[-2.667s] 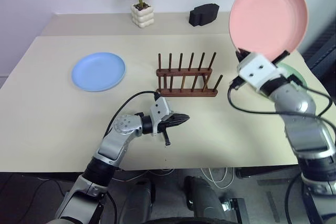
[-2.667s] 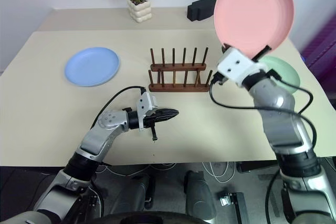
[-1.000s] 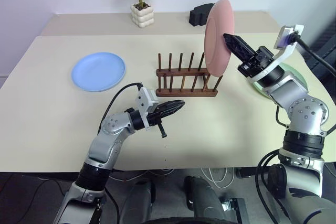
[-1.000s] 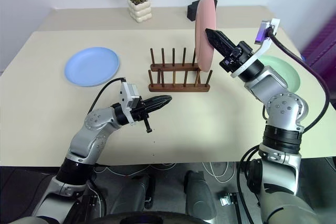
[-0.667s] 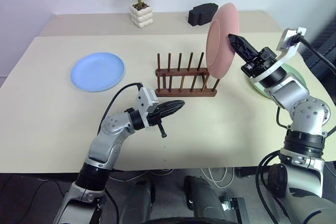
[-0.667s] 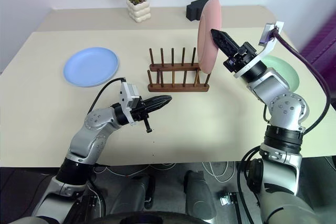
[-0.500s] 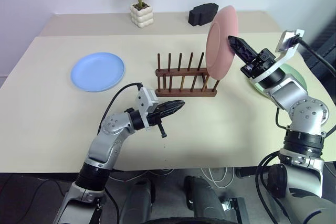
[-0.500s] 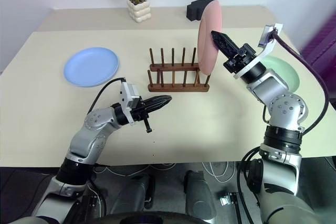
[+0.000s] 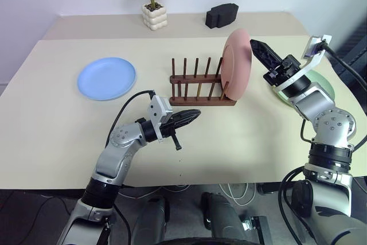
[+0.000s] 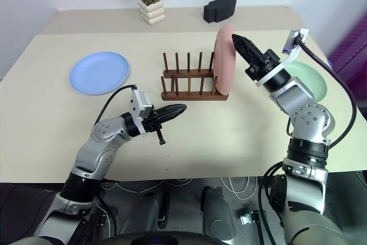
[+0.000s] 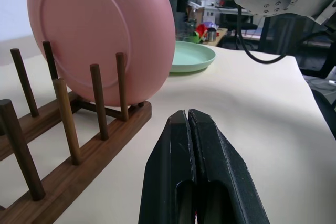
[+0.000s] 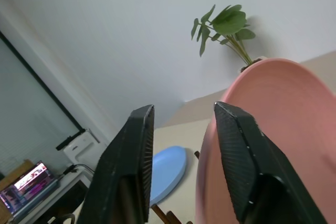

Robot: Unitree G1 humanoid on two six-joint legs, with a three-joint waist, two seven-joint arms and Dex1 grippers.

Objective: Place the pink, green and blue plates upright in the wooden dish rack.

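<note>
Beside pink plate (image 9: 237,64), parted right hand (image 9: 256,46)

A pink plate (image 10: 223,59) stands upright at the right end of the wooden dish rack (image 10: 194,81); 2 others, blue (image 10: 100,72) and green (image 10: 307,80), lie flat either side of the rack.
</note>
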